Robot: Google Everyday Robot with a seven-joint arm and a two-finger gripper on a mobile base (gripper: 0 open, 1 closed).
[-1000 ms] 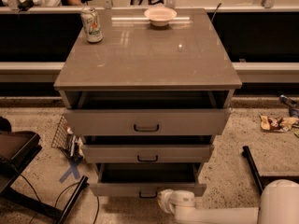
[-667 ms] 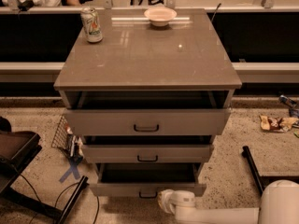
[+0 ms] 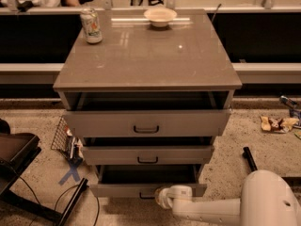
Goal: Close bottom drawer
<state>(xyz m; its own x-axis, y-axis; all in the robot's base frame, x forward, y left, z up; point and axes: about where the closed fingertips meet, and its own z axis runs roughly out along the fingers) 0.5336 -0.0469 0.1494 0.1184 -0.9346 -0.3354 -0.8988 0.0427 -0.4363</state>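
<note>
The bottom drawer [image 3: 120,190] is the lowest of three grey-taupe drawers and stands pulled out, its dark tray showing. Its small black handle [image 3: 146,196] is partly hidden behind my arm. My gripper [image 3: 159,197] sits at the end of the white arm, right against the drawer's front just right of the handle. The middle drawer [image 3: 147,154] and the wide top drawer [image 3: 146,123] above it are also pulled out a little.
A drink can [image 3: 91,26] and a white bowl [image 3: 160,16] stand on the cabinet top [image 3: 146,55]. A wire rack [image 3: 62,138] and blue tape cross [image 3: 71,172] lie on the floor at left, beside a black stand [image 3: 19,159]. Scraps [image 3: 277,123] lie at right.
</note>
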